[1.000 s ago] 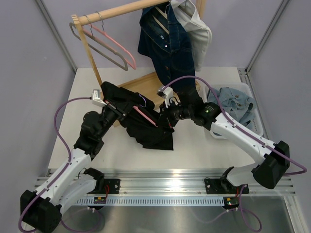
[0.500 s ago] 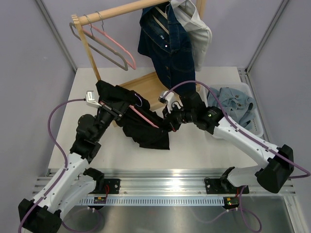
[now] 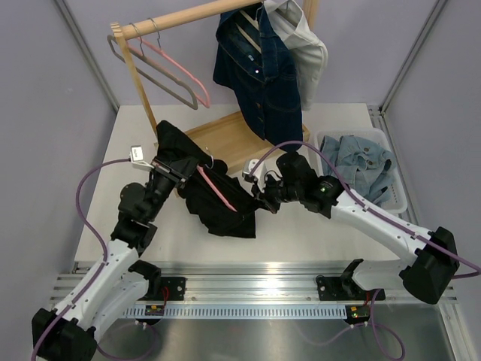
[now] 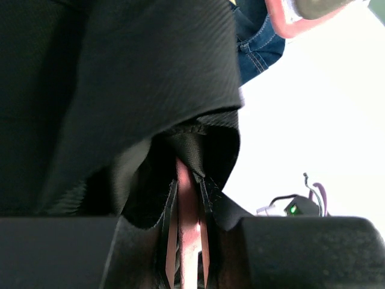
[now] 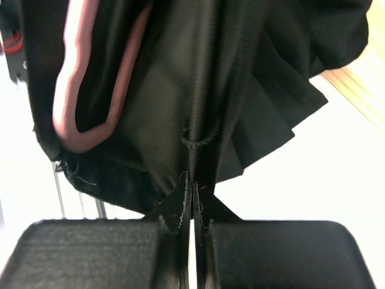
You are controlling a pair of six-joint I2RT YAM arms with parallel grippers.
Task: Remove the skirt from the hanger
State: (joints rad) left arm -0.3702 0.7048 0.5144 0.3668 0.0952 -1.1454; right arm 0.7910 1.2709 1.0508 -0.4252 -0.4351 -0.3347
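The overhead view is bright, evenly lit and sharp throughout. The white table (image 3: 301, 241) carries only faint, soft shadows, and the steel sheet (image 3: 248, 335) at the near edge shows a pale sheen. In both wrist views the background is blown out white, the black skirt (image 4: 120, 72) swallows detail, and the pink hanger (image 5: 65, 96) is blurred.

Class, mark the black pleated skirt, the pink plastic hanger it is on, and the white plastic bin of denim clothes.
Black pleated skirt (image 3: 214, 212): top external view, on the lower folds.
Pink plastic hanger (image 3: 217, 187): top external view, on the exposed arm.
White plastic bin (image 3: 353, 133): top external view, on the far rim.
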